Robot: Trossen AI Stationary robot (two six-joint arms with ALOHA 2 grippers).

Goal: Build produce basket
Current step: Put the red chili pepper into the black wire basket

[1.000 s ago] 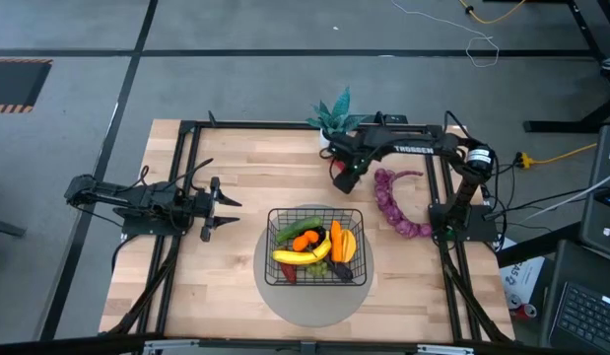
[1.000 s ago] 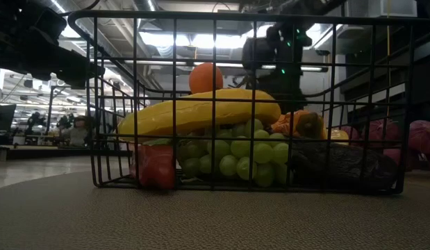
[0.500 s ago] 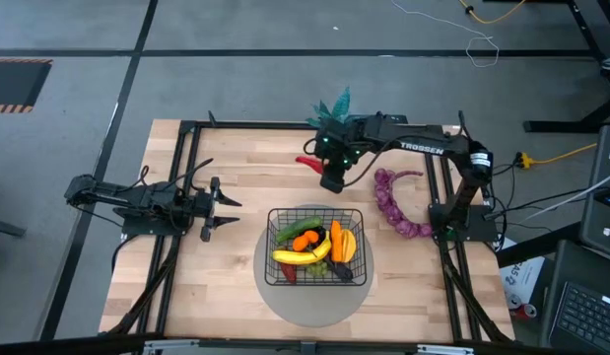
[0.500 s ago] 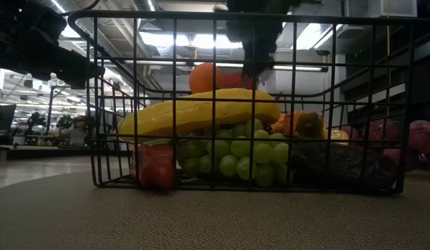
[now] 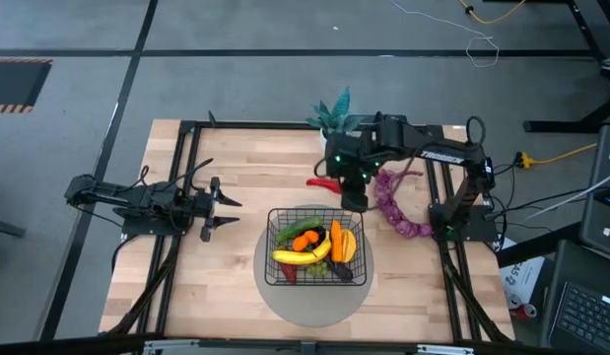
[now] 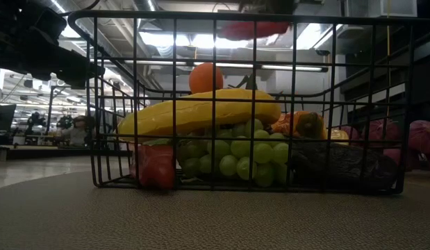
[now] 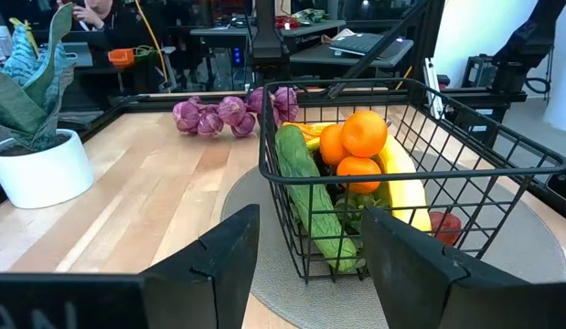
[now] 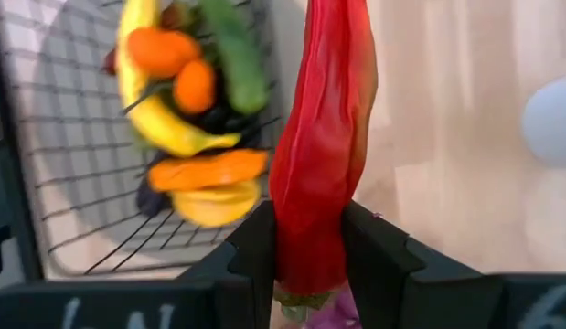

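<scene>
The black wire basket [image 5: 316,246] stands on a round grey disc and holds a banana [image 5: 300,255], a cucumber [image 5: 297,228], oranges, green grapes and other toy produce. My right gripper [image 5: 350,191] is just beyond the basket's far rim, above the table. It is shut on a long red pepper [image 5: 320,182], which shows above the basket in the low view [image 6: 255,29]. My left gripper [image 5: 224,208] is open and empty, level at the basket's left; its wrist view shows the basket [image 7: 465,169] ahead. My right gripper pinches the red pepper between its two fingers [image 8: 257,251], on the part near its green stem end [image 8: 305,260]. The pepper runs out forward along the fingers and past their tips. It is lifted clear of the table and of the basket.
A long purple lumpy string [image 5: 393,203] lies on the table right of my right gripper. A green plant in a white pot [image 5: 334,111] stands at the far edge. The grey disc [image 5: 314,299] lies under the basket. Bare wood lies between my left gripper and the basket.
My right gripper has carried the red pepper from beside the potted plant toward the table's near edge and a little right, up to the basket's far rim. It has turned about on the way. The pepper stays lifted clear.
</scene>
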